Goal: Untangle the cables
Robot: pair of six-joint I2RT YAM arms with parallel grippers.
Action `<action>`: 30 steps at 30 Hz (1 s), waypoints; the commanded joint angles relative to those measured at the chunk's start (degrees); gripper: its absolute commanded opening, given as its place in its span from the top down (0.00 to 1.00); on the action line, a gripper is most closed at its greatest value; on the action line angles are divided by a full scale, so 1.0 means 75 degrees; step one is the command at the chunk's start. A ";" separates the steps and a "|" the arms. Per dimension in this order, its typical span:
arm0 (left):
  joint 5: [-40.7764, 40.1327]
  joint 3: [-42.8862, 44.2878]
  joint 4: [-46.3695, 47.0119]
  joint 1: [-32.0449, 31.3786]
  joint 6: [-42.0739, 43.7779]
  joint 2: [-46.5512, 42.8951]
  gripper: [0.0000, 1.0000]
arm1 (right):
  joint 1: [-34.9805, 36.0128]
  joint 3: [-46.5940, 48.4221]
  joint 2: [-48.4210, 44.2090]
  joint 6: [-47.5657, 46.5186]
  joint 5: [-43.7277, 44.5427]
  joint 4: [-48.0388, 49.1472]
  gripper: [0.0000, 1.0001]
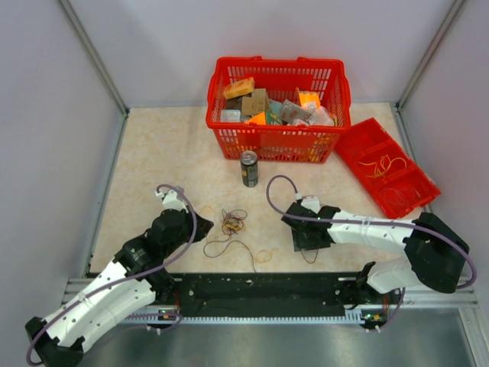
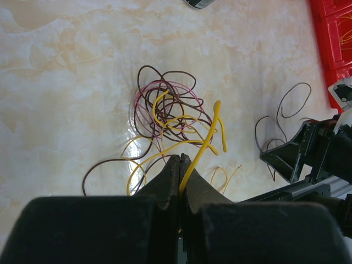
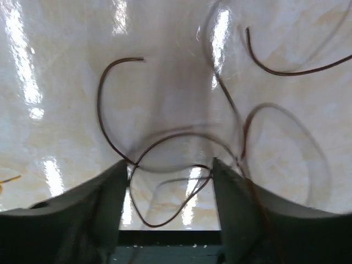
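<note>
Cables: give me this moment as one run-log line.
left gripper: shut on yellow cable | right gripper: open, brown cable loose between fingers | tangle: not undone

Beige marbled table (image 1: 153, 153). Far edge: red plastic lattice basket (image 1: 279, 144); dark cylindrical drink can (image 1: 249, 168) upright just before it. Right of basket: flat red plastic compartment tray (image 1: 365, 140), askew. Near centre: tangle of hair-thin brown, pink, yellow cables (image 1: 233, 223); loose dark brown cable (image 3: 100, 102) and pale yellow loop (image 1: 264, 255) lie apart to right.
</note>
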 commanded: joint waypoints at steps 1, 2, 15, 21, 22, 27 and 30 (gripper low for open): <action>0.0140 -0.0109 0.0481 0.0034 0.0003 -0.0087 1.00 | 0.0084 -0.0090 -0.0069 0.0455 0.0106 0.0321 0.51; 0.0140 -0.0109 0.0481 0.0045 0.0003 -0.0087 1.00 | 0.0084 -0.0114 -0.0140 0.0421 0.0036 0.0414 0.54; 0.0093 -0.0085 0.0317 0.0045 0.0027 -0.0368 1.00 | -0.0559 0.0050 -0.2494 0.0152 0.0328 0.0474 1.00; 0.0128 -0.0074 0.0375 0.0034 0.0027 -0.0380 1.00 | -0.0830 0.0178 -0.2709 -0.0867 -0.0361 0.0544 0.81; 0.0140 -0.0097 0.0411 0.0034 0.0027 -0.0345 1.00 | -0.0830 0.0237 -0.2370 -0.0927 -0.0549 0.0498 0.59; 0.0420 -0.0097 0.0645 0.0034 0.0132 -0.0158 0.98 | -0.0561 0.0051 -0.1909 -0.1161 -0.1382 0.0801 0.10; 0.0818 -0.0062 0.0879 0.0034 0.0319 0.0088 0.72 | -0.0537 -0.0207 -0.2564 -0.1313 -0.1826 0.1304 0.02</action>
